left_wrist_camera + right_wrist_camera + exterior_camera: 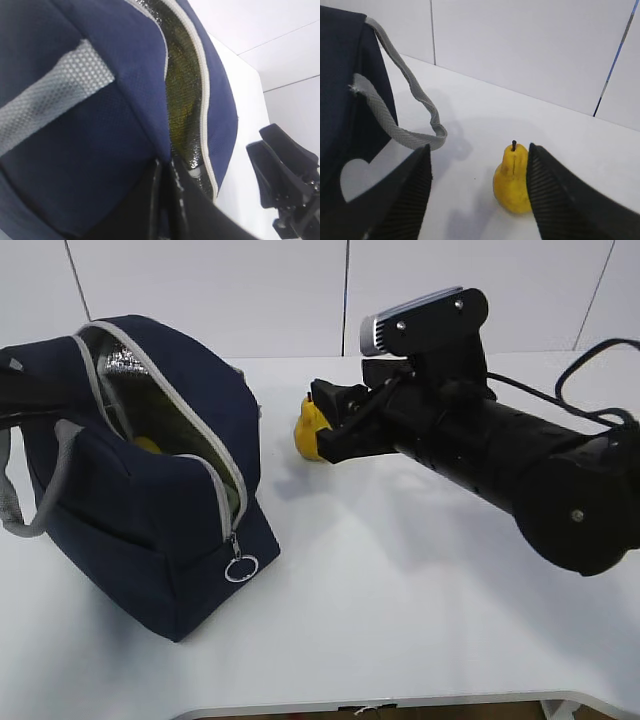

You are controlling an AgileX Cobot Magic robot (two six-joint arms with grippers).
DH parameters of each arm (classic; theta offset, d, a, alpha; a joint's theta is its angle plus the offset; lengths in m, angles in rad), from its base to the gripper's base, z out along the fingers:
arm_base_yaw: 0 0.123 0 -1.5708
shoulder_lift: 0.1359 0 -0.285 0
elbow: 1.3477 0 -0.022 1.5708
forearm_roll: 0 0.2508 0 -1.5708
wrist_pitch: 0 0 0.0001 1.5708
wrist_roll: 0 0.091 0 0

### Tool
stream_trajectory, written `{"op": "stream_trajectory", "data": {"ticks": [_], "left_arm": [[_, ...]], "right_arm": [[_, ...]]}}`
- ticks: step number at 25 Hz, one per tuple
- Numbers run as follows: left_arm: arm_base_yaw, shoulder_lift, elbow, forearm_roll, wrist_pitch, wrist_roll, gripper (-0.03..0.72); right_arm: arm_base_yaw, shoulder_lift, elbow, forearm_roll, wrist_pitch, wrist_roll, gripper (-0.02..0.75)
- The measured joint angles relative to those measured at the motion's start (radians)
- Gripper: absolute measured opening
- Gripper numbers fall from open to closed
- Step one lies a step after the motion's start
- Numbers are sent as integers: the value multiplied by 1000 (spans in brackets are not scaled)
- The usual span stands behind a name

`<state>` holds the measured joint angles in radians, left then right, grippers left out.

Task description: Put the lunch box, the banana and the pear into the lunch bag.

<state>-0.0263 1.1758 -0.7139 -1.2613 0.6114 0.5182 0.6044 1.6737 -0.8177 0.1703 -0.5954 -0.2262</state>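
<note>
The white table [400, 590] is occupied on its left by the navy lunch bag [150, 540], whose grey zipper is undone so that the foil lining and something yellow inside can be seen. The bag's fabric edge is pinched by the closed left gripper [167, 200], while the right gripper [477, 195] is held high over the table with its jaws wide. Beyond those jaws, the pear [512, 177] stands upright on the table, ungripped.
</note>
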Motion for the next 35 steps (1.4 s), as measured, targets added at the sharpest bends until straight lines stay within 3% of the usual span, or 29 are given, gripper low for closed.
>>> {"op": "stream_trajectory", "data": {"ticks": [15,23,28,35], "left_arm": [[0,0,0,0,-4,0,-17],[0,0,0,0,-5,4,-17],[0,0,0,0,-5,12,-17],[0,0,0,0,-5,14,-17]], "right_arm": [[0,126,0,2,-209,-75,494],[0,189,-48,20,-211,-75,494],[-29,204,-125,79,-103,-75,494],[-75,206,-272,92,233,-73,494]]}}
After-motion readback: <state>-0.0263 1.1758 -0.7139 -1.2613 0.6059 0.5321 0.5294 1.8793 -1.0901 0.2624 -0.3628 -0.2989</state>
